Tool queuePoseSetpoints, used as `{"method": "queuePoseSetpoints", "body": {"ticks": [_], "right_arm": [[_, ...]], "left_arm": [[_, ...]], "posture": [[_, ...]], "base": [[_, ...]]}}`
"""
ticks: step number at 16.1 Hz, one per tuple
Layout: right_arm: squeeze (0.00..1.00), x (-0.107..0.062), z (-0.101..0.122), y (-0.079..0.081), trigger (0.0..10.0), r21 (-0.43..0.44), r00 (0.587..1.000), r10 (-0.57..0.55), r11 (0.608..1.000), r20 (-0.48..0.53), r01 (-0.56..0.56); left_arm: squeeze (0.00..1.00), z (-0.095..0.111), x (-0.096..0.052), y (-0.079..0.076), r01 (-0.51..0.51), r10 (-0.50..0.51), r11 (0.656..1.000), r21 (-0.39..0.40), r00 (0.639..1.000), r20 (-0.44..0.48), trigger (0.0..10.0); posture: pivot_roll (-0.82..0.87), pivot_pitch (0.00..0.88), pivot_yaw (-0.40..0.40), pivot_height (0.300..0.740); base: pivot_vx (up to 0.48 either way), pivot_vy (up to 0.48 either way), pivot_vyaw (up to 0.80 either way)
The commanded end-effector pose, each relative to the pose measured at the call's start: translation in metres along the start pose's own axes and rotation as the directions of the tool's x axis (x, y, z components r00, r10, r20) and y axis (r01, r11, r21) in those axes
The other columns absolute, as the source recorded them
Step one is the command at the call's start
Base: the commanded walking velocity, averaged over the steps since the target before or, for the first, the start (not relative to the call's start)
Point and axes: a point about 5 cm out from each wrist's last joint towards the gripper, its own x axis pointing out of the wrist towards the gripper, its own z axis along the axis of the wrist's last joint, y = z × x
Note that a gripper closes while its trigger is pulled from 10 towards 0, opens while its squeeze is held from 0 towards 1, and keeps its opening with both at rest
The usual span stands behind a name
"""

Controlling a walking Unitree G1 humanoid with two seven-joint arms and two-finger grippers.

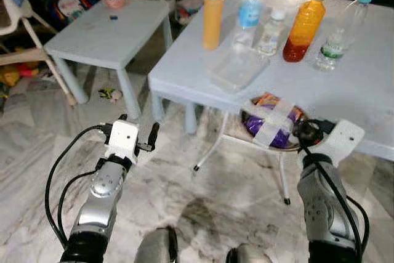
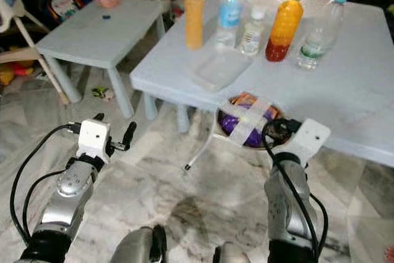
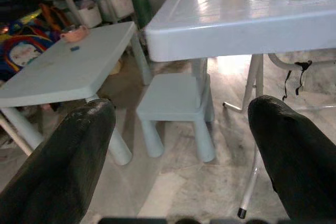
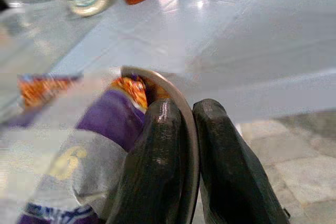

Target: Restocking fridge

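Note:
My right gripper (image 1: 306, 130) is shut on the rim of a metal bowl (image 1: 245, 119), held just above table height at the front edge of the light blue table (image 1: 345, 90). The bowl holds purple and orange snack packets (image 1: 274, 129) strapped down with crossed tape. In the right wrist view the two fingers (image 4: 163, 145) pinch the bowl's rim (image 4: 185, 129). My left gripper (image 1: 138, 126) is open and holds nothing, at about table height over the marble floor. On the table stand an orange squeeze bottle (image 1: 212, 20), a blue-labelled water bottle (image 1: 249, 10), a small clear bottle (image 1: 271, 32), a juice bottle (image 1: 303, 26) and a teal-capped bottle (image 1: 341, 29).
A clear plastic tray (image 1: 237, 67) lies on the table near the bottles. A smaller blue table (image 1: 111, 29) stands to the left, with a small stool (image 3: 176, 95) under the big table. White metal legs (image 1: 209, 152) reach the floor below the bowl. A toy (image 1: 109, 95) lies on the floor.

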Motion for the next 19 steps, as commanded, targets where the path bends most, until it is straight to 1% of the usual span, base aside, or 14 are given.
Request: {"method": "queuePoseSetpoints", "body": {"ticks": [1, 3, 5, 6, 7, 9, 11, 16, 19], "right_arm": [[0.00, 0.000, -0.003, 0.005, 10.0, 0.002, 0.999, 0.035, 0.999, 0.000, -0.035], [0.00, 0.000, -0.004, 0.011, 10.0, 0.002, 0.997, 0.082, 0.997, 0.001, -0.082], [0.00, -0.001, -0.008, 0.013, 10.0, 0.010, 0.994, 0.107, 0.994, -0.004, -0.107], [0.00, -0.001, -0.009, 0.015, 10.0, 0.020, 0.992, 0.126, 0.992, -0.007, -0.125], [0.00, 0.000, -0.005, 0.021, 10.0, 0.002, 0.987, 0.158, 0.987, 0.013, -0.158], [0.00, 0.006, -0.003, 0.028, 10.0, 0.016, 0.984, 0.179, 0.984, 0.026, -0.179], [0.00, 0.009, -0.001, 0.035, 10.0, 0.012, 0.977, 0.209, 0.978, 0.035, -0.210], [0.00, 0.012, -0.004, 0.031, 10.0, 0.003, 0.977, 0.211, 0.978, 0.031, -0.211], [0.00, 0.014, -0.012, 0.032, 10.0, 0.006, 0.976, 0.216, 0.976, 0.004, -0.216]], "left_arm": [[0.00, 0.000, 0.001, 0.003, -0.016, 0.016, 1.000, 0.000, 1.000, 0.004, 10.0], [0.00, -0.007, -0.003, 0.002, -0.019, 0.019, 1.000, -0.015, 0.999, -0.028, 10.0], [0.00, -0.012, -0.008, -0.001, -0.005, 0.004, 1.000, -0.017, 0.999, -0.045, 10.0], [0.00, -0.013, -0.009, -0.003, 0.004, -0.004, 1.000, -0.012, 0.999, -0.045, 10.0], [0.00, -0.011, -0.008, -0.004, 0.008, -0.008, 1.000, -0.006, 0.999, -0.032, 10.0], [0.00, -0.008, -0.004, -0.003, 0.003, -0.003, 1.000, -0.003, 1.000, -0.021, 10.0], [0.00, -0.009, -0.004, -0.003, 0.008, -0.008, 1.000, 0.007, 1.000, -0.020, 10.0], [0.00, -0.016, -0.008, -0.005, 0.016, -0.016, 1.000, 0.017, 0.999, -0.041, 10.0], [0.00, -0.025, -0.009, -0.010, 0.033, -0.032, 0.999, 0.011, 0.997, -0.071, 10.0]], "posture": [[-0.06, 0.000, 0.054, 0.740], [-0.06, 0.000, 0.064, 0.740], [-0.05, 0.000, 0.059, 0.740], [-0.05, 0.000, 0.056, 0.740], [-0.03, 0.000, 0.045, 0.740], [-0.02, 0.000, 0.042, 0.740], [-0.02, 0.000, 0.042, 0.740], [-0.02, 0.000, 0.036, 0.740], [-0.02, 0.000, 0.034, 0.740]], "base": [[-0.277, 0.000, 0.00], [-0.277, 0.000, 0.00], [-0.276, 0.000, 0.00], [-0.277, 0.000, 0.80], [-0.277, 0.000, 0.80], [-0.257, 0.000, 0.80], [-0.120, 0.000, 0.80], [0.000, 0.000, 0.80], [0.000, -0.263, 0.80]]}}
